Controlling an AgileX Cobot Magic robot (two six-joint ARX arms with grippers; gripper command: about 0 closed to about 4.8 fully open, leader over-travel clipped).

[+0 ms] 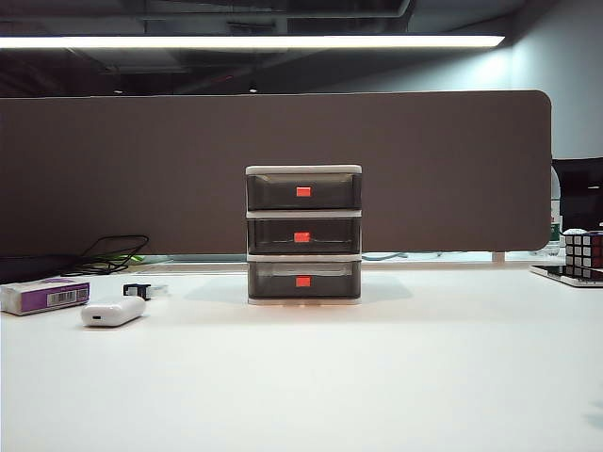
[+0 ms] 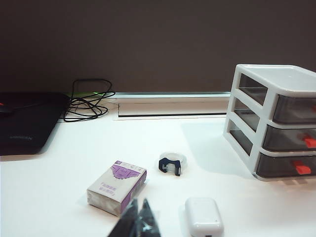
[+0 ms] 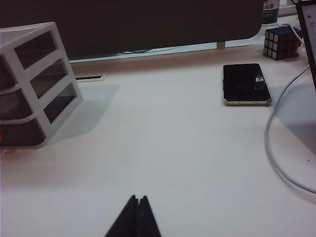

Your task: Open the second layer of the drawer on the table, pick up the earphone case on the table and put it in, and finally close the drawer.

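**Nothing started yet: drawer shut, case still on table**

Progress: zero steps done, judging by the layout. All 3 steps left: pull the second layer [image 1: 302,234] open, pick + drop the earphone case [image 1: 112,311] in, push shut.

Drawer [image 1: 303,171] stands mid-table toward the back edge, facing front. All 3 layers sit flush in the white frame, red tabs in line, so the mid one is closed. Contents: through the smoky fronts nothing obvious shows inside any layer, but plastic is dark, so can't say for sure they're empty.

Earphone case lies on the table [image 1: 377,377] near the left edge, well apart from the drawer, lying flat. Just left of it, a white/purple box [image 1: 44,295]; a small black clip [image 1: 138,291] sits betw. case and drawer, closer to the case. Right back corner: rubik's cube [image 1: 583,250] and a phone [image 3: 246,83], clear of the work.

Left gripper [image 2: 138,217]: tips pressed together, holding nothing, hanging above the table just beside the case [image 2: 203,216] and box [image 2: 117,186] in its wrist view. Right gripper [image 3: 138,212]: also closed, nothing held, over bare table on the right side, drawer [image 3: 29,74] off to its side. Neither arm shows in the ext. view.

Likely first move: a gripper to the mid red tab.
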